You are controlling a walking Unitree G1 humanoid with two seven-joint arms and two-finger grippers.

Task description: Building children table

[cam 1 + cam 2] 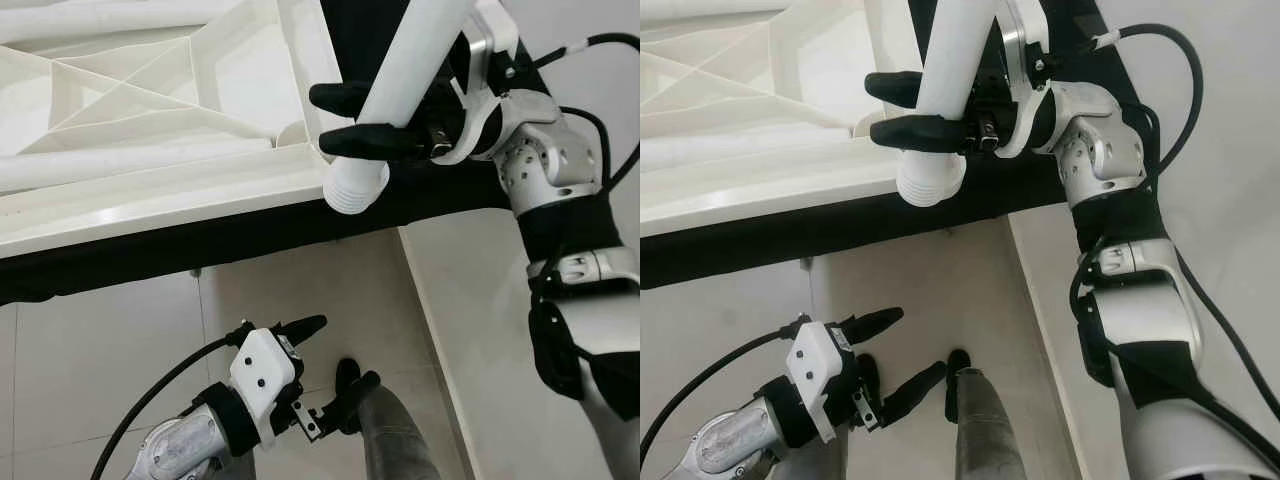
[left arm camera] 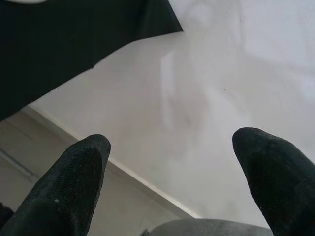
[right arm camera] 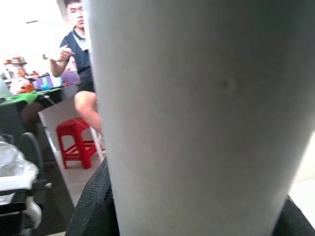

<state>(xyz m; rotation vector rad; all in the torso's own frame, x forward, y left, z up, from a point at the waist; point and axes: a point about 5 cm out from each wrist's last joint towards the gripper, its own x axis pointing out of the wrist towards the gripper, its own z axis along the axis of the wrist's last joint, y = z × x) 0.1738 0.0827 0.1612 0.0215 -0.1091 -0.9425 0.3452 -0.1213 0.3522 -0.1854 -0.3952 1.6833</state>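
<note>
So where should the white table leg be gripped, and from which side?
On its smooth round shaft, above the ribbed end, fingers closing across it from the side. That likely leaves the ribbed end free for fitting. The right gripper holds it so now.

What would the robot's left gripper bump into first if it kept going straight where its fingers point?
Probably the pale wall. The left gripper hangs open low down, and its wrist view looks between the fingers at bare wall, with the black cloth off to one side. Depth is hard to judge.
</note>
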